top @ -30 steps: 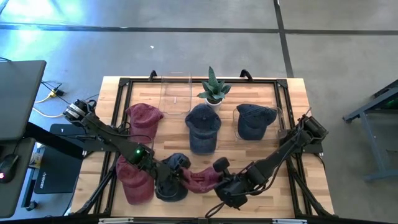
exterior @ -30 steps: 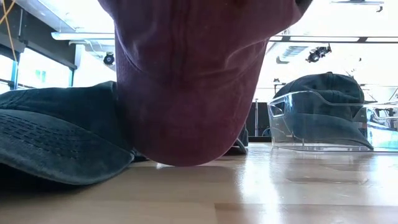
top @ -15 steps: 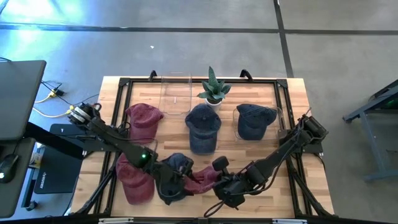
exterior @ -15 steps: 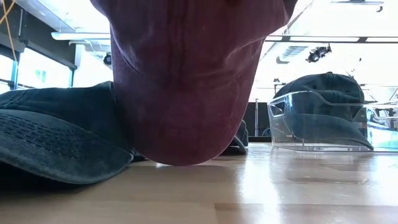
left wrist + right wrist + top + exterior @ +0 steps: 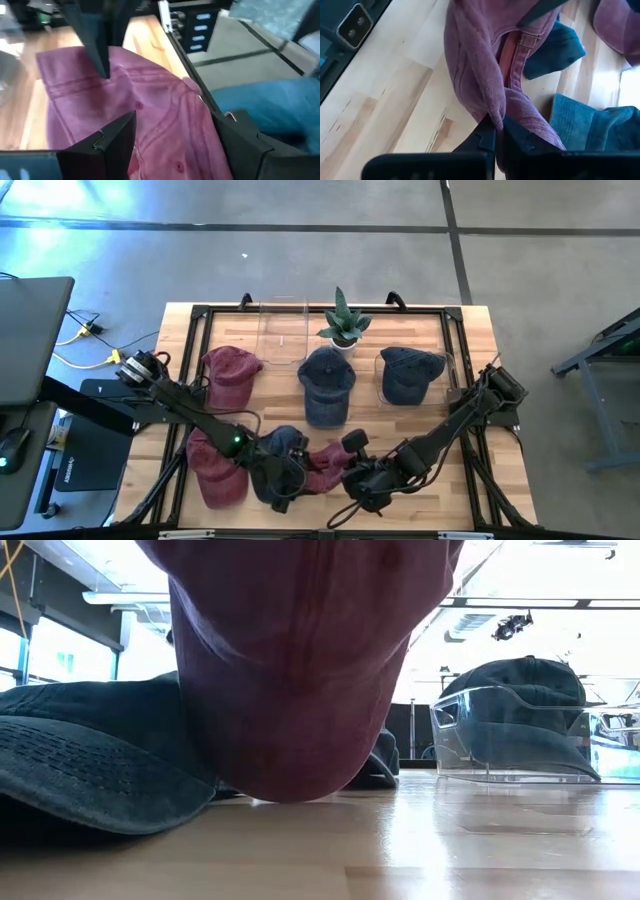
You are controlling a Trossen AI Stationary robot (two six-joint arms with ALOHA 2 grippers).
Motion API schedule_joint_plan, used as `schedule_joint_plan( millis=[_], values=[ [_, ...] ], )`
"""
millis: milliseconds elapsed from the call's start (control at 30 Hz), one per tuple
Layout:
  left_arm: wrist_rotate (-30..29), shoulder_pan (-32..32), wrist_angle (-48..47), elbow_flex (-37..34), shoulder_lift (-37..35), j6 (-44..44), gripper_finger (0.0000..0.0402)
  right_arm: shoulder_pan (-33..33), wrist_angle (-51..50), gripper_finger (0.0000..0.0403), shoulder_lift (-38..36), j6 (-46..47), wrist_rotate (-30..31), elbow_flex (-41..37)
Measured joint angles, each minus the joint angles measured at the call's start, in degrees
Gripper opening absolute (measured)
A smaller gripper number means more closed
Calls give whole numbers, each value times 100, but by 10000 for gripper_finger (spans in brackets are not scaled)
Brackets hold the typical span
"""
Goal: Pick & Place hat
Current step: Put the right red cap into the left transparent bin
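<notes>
Hat (image 5: 322, 470), maroon, is hanging bunched near the worktop's (image 5: 400, 425) front edge, between the two pincers. Right pincer (image 5: 496, 131) is pinching a fold of its fabric, fingers clenched on the cloth. Left pincer (image 5: 165, 135) is hovering right over the hat from the other side, fingers spread apart, fabric lying between them. In the low view the hat (image 5: 290, 670) is drooping, just clear of the wood beside a dark cap (image 5: 90, 760).

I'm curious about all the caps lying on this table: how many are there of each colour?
maroon hat: 3, one pinched in the right hand
dark blue hat: 3
Total: 6
</notes>
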Motion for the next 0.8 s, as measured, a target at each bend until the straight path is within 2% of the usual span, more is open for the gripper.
schedule_joint_plan(
  millis=[267,500,667,800],
  values=[
    [-904,-181,361,-5,253,13,241,0,16,6,-2,301,53,0],
    [-936,-209,572,7,323,-138,241,5,12,4,-2,463,61,0],
    [-1322,-209,546,7,323,-140,241,15,94,4,-2,559,79,0],
    [-1313,-244,527,7,323,-141,241,15,117,4,-19,763,334,0]
  ],
)
